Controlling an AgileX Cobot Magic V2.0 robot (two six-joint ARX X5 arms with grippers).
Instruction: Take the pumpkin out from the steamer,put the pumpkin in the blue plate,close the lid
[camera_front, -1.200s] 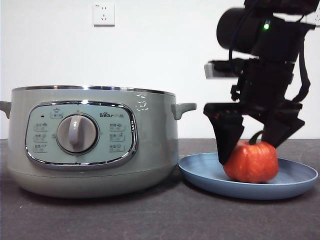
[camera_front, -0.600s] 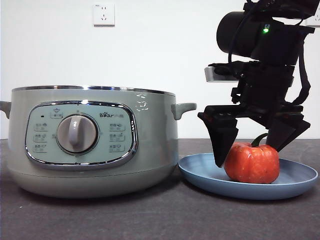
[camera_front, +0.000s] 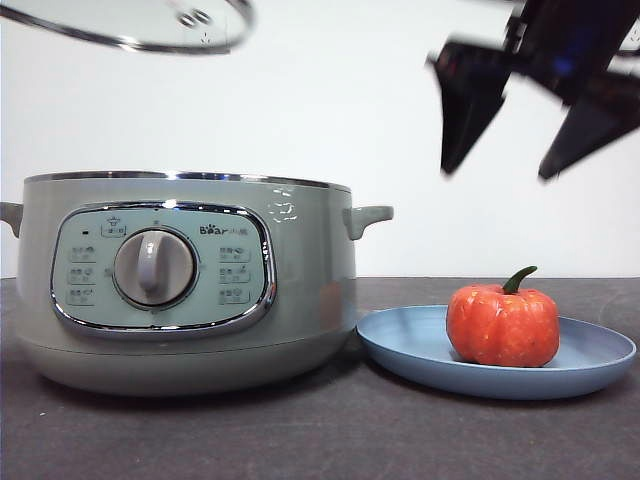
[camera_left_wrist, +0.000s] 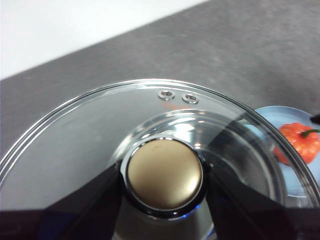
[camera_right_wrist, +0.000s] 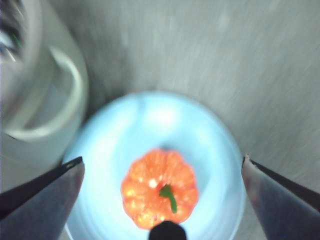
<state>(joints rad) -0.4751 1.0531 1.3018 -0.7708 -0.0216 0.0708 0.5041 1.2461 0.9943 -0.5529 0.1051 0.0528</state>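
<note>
The orange-red pumpkin (camera_front: 503, 324) with its green stem sits upright in the blue plate (camera_front: 410, 345), right of the sage-green steamer (camera_front: 185, 280), which stands open. My right gripper (camera_front: 512, 135) is open and empty, high above the plate; its wrist view looks down on the pumpkin (camera_right_wrist: 160, 192) in the plate (camera_right_wrist: 150, 122). My left gripper (camera_left_wrist: 162, 200) is shut on the knob (camera_left_wrist: 164, 173) of the glass lid (camera_left_wrist: 85, 135). The lid (camera_front: 130, 25) hangs at the top left of the front view, above the steamer.
The steamer's side handle (camera_front: 368, 217) sticks out toward the plate. A white wall stands behind the dark table (camera_front: 320, 440). The right wrist view shows the steamer's handle (camera_right_wrist: 55, 95) beside the plate.
My right gripper has let go of the pumpkin and risen well above the plate. The lid has come into view at the top left, above the steamer.
</note>
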